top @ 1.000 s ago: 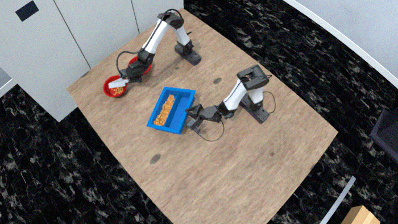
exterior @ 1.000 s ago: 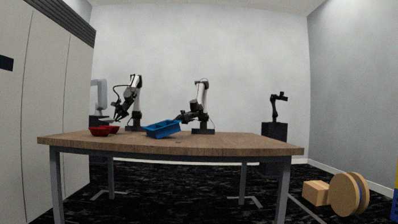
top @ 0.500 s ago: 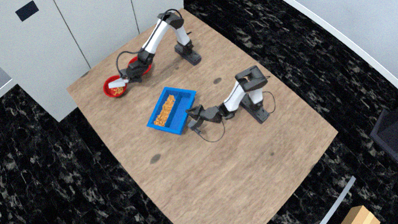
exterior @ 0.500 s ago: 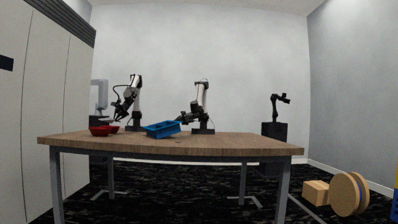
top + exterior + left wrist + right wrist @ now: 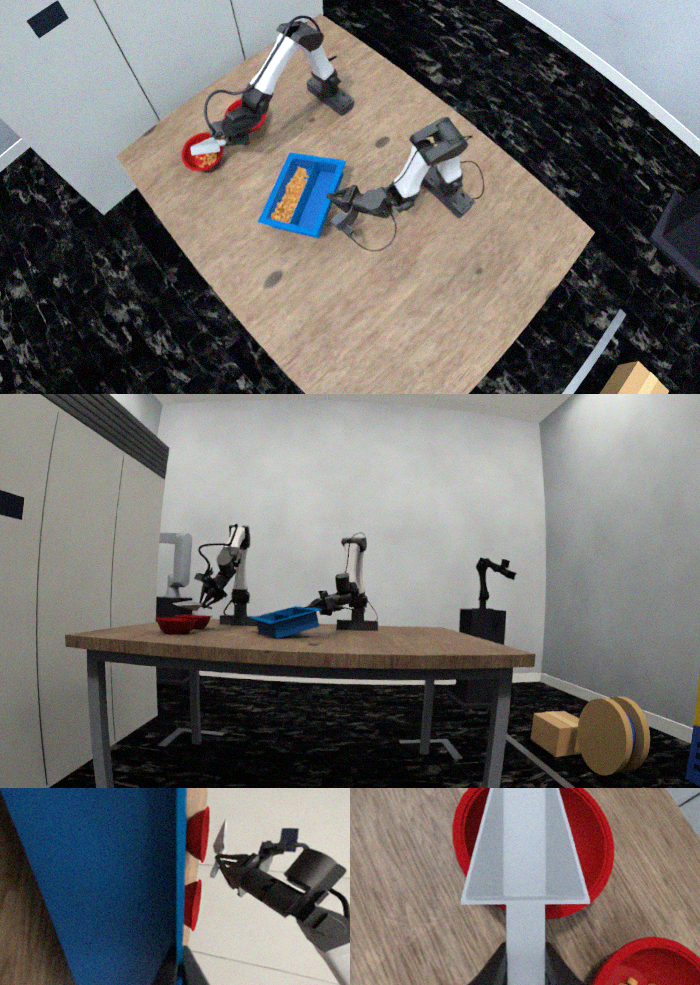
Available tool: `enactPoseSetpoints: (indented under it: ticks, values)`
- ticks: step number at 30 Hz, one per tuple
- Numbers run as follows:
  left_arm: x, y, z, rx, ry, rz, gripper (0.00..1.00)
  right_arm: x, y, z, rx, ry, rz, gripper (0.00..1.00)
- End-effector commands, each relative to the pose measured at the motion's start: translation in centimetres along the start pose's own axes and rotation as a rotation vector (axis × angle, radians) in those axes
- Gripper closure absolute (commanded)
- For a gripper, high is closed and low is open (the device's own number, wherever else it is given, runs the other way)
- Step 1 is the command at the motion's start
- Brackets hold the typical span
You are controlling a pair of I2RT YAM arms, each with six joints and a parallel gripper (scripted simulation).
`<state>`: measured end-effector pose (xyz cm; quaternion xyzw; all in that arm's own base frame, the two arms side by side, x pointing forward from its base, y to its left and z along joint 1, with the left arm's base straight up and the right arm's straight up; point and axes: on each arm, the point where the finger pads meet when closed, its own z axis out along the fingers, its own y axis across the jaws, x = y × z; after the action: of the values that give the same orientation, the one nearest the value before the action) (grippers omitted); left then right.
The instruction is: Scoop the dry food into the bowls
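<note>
My right gripper (image 5: 223,143) (image 5: 525,950) is shut on the handle of the grey scoop (image 5: 204,148) (image 5: 220,840) (image 5: 526,850), which is tilted over one red bowl (image 5: 186,159) (image 5: 602,845). No food shows in the scoop. Food (image 5: 208,160) lies in that bowl; the scoop hides the food from the right wrist view. The other red bowl (image 5: 262,121) (image 5: 653,948) stands partly under the right arm, with pieces visible. My left gripper (image 5: 330,198) (image 5: 178,954) is shut on the rim of the blue box (image 5: 316,197) (image 5: 295,625) (image 5: 101,876). The box is tilted, its gripped side raised, with food (image 5: 291,197) along the opposite side.
Both bowls stand near the table's (image 5: 380,300) (image 5: 400,644) edge beside the pale cabinet (image 5: 175,45) (image 5: 80,544). The box stands between the bowls and the left arm. The right arm reaches over the farther bowl. No loose pieces can be made out on the table.
</note>
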<state>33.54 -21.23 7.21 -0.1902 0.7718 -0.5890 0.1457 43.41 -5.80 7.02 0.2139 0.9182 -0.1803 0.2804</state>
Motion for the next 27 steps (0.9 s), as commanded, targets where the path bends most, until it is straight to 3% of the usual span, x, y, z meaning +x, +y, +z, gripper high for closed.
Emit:
enactPoseSetpoints:
  ticks: [1,3,16,17,27]
  values:
    - [-1.3,-1.3,0.2,0.049,-0.025,0.059,1.0,-2.2,-0.2,-1.4,-0.012,-0.068,0.025,1.0]
    - [-0.5,0.0,-0.3,0.026,-0.024,0.028,1.0,-2.2,-0.2,-1.4,-0.012,-0.068,0.025,1.0]
    - [-0.9,-1.3,-0.2,0.071,-0.028,0.066,1.0,-2.2,-0.2,-1.4,-0.013,-0.07,0.025,1.0]
    - [-0.5,0.7,-0.3,0.033,-0.024,0.021,1.0,-2.2,-0.2,-1.4,-0.013,-0.07,0.025,1.0]
    - [-0.8,0.4,-0.3,0.061,-0.025,0.031,1.0,-2.2,-0.2,-1.4,-0.013,-0.07,0.025,1.0]
